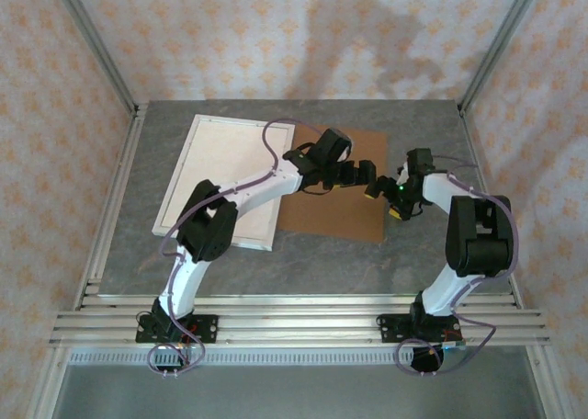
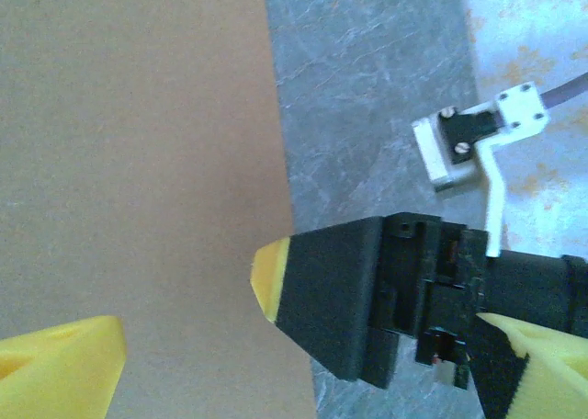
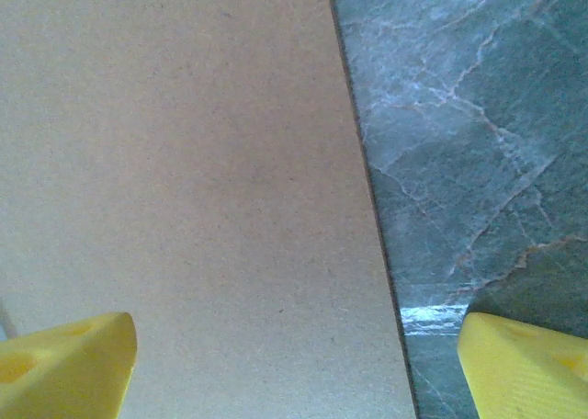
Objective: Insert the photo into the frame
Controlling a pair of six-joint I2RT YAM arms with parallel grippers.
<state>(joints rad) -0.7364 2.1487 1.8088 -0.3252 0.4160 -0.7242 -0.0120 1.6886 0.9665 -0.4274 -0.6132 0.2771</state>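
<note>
At 3 o'clock edge of backing board [image 3: 184, 162] | left gripper [image 1: 366, 180] and right gripper [image 1: 400, 191] both spread wide, empty, tips facing, presumably to lift that edge | frame [image 1: 216, 162] flat at 9 o'clock | photo perhaps beneath board, cannot tell

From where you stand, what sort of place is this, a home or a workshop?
Probably a staged robot test booth, not a home: left arm and right arm bolted to aluminium rails at the edge of a grey table, wallpapered panels on metal posts around.
</note>
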